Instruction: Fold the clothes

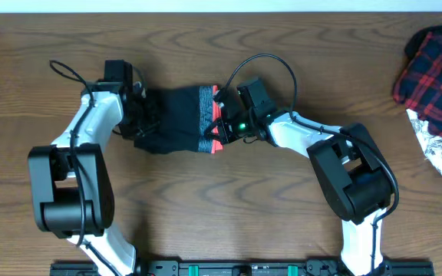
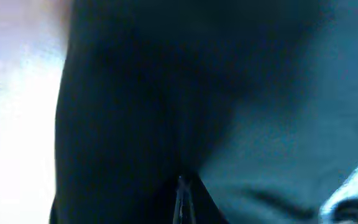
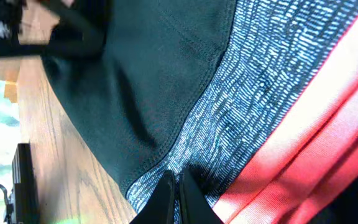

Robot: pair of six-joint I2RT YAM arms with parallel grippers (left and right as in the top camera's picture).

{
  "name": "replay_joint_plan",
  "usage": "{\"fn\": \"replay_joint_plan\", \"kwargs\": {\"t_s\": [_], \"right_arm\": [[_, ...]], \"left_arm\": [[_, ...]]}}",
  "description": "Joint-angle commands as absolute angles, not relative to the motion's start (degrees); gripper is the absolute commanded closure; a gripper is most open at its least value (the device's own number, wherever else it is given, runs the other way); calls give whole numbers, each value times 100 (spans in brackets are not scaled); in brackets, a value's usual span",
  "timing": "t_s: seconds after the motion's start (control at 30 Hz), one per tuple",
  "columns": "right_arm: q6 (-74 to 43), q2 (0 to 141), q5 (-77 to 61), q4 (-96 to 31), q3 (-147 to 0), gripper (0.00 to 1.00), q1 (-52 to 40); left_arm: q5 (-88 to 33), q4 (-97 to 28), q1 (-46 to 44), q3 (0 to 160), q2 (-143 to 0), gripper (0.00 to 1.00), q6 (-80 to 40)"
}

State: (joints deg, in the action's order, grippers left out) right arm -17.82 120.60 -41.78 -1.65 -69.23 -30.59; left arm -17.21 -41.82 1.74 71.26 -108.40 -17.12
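Trousers folded into a rectangle, well left of the plaid garment. I see both arms bent inward. The left gripper is at the end farther from the plaid, the right gripper at the nearer waistband. Both are pressed together against the cloth; I cannot tell if any is pinched.

Both arms bend inward, left claw and right claw pinched closed, facing each other.
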Motion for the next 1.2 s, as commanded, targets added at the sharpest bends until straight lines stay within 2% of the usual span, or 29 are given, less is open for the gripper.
{"fn": "replay_joint_plan", "kwargs": {"t_s": [0.0, 0.43, 0.57, 0.73, 0.83, 0.87, 0.93, 1.17], "right_arm": [[-1846, 12180, -4095, -198, -6963, 96, -3057], [-1973, 12180, -4097, -222, -6963, 96, -3057], [-1973, 12180, -4097, -248, -6963, 96, -3057], [-1970, 12180, -4097, -274, -6963, 96, -3055], [-1973, 12180, -4097, -305, -6963, 96, -3055], [-1973, 12180, -4097, -320, -6963, 96, -3055], [-1970, 12180, -4097, -333, -6963, 96, -3055], [-1970, 12180, -4099, -368, -6963, 96, -3055]], "left_arm": [[-1017, -4469, 198, 7210, -11069, 94, -1811], [-832, -4130, 198, 7159, -11369, 93, -1763], [-980, -4226, 198, 7242, -11072, 70, -1518], [-976, -4346, 228, 7343, -10221, 58, -1485], [-762, -4512, 274, 7341, -9741, 61, -1507], [-572, -4641, 290, 7341, -9629, 74, -1603], [-370, -4886, 322, 7336, -9557, 87, -1927], [-386, -5033, 346, 7039, -9813, 94, -2158]]}}
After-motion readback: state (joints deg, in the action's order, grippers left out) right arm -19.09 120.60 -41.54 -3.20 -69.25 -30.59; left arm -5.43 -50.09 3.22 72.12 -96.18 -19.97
